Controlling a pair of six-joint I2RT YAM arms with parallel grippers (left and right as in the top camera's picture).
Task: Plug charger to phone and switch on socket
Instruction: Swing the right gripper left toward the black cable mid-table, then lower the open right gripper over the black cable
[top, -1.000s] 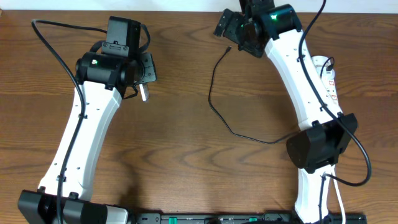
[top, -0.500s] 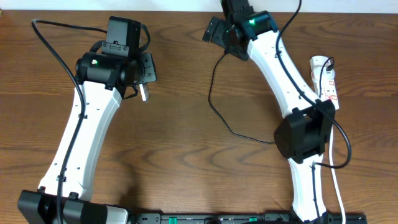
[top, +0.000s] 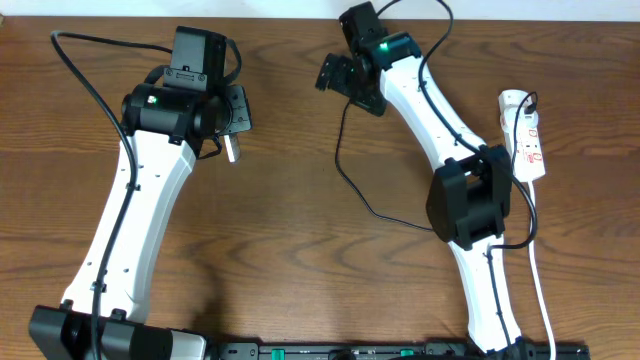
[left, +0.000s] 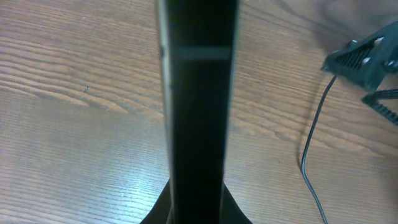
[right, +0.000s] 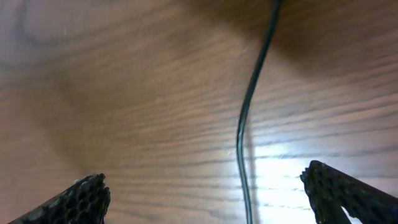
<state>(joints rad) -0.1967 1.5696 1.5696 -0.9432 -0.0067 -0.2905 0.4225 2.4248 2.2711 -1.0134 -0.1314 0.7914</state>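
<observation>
Seeing my right gripper (right: 214, 198) has swung further left of the narrow white power strip (top: 528, 135) to hang over the thin black charger cable (right: 240, 143), fingers spread wide and empty, so a grab looks next; cable lies slack, curving across the brown wooden table (top: 300, 260), left gripper (top: 232, 148) pinched together on nothing.

In view besides the task: a brown wooden table (top: 290, 250) and what borders it.
On my overhead feed the table's grain runs left to right in darker and lighter bands. I see a pale strip (top: 270, 5) just beyond the table's far edge and a black bar (top: 340, 351) with small green marks along its near edge. On my right wrist feed, a bright glare patch sits on the table's wood.
</observation>
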